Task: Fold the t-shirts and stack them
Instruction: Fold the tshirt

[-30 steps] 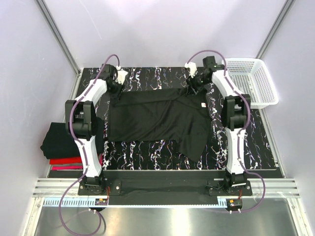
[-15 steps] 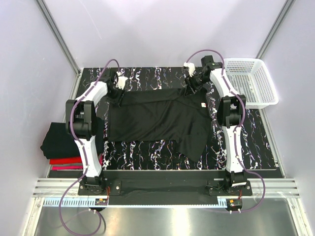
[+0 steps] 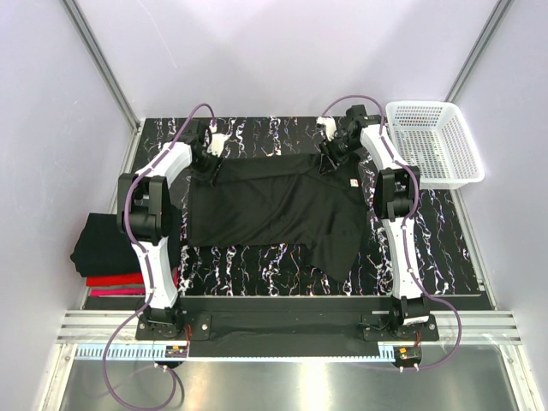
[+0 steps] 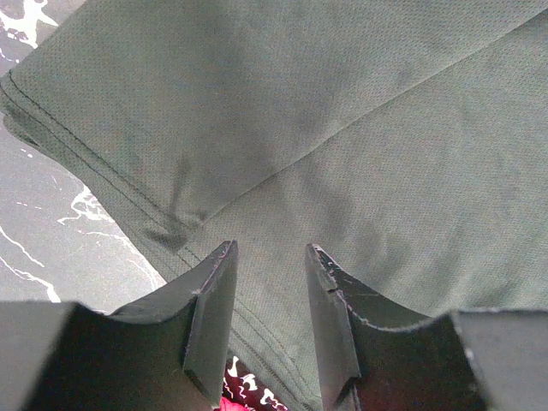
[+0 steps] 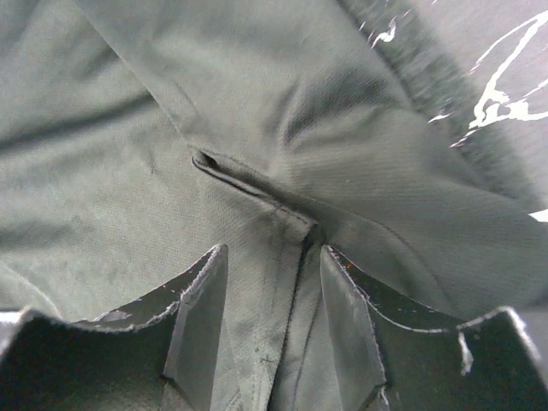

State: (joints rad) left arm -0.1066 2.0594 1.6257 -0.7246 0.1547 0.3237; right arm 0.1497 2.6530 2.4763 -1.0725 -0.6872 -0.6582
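A plain black t-shirt (image 3: 274, 205) lies spread on the black marbled table, with its small white neck label (image 3: 352, 182) at the right. My left gripper (image 3: 211, 163) is over the shirt's far left corner. In the left wrist view it (image 4: 270, 248) is open, its jaws straddling the hem (image 4: 128, 184). My right gripper (image 3: 327, 161) is over the shirt's far right part. In the right wrist view it (image 5: 274, 250) is open, with a folded seam (image 5: 257, 193) just ahead of the jaws. A stack of folded shirts, black (image 3: 103, 244) over red (image 3: 116, 280) and pink, sits at the left.
A white mesh basket (image 3: 432, 141) stands at the far right corner of the table. Purple cables loop from both arms. Lilac walls close in the table at the back and sides. The shirt stack lies on the table's near left corner.
Both wrists have shifted inward along the shirt's far edge, the left one to the right and the right one to the left. The shirt has not visibly moved.
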